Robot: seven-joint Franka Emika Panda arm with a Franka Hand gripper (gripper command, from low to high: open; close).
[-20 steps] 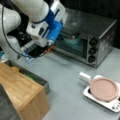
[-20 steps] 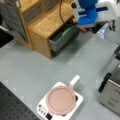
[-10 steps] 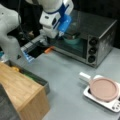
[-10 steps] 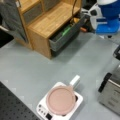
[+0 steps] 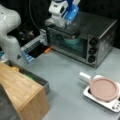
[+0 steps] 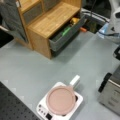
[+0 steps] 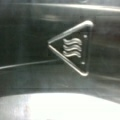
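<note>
gripper (image 5: 67, 25) low over the toaster oven (image 5: 100, 32) top, finger state unclear

Toaster oven (image 5: 85, 40): brushed dark metal shell, glossy glass door; in the wrist view its top (image 7: 30, 50) is smooth satin metal with an embossed hot-surface triangle (image 7: 72, 48). Gripper (image 5: 65, 25) over it: glossy white and blue plastic housing. Drawer cabinet (image 6: 47, 22) is matt light wood, pan lid (image 6: 60, 99) matt pink, tabletop (image 6: 27, 67) smooth matt grey.
</note>
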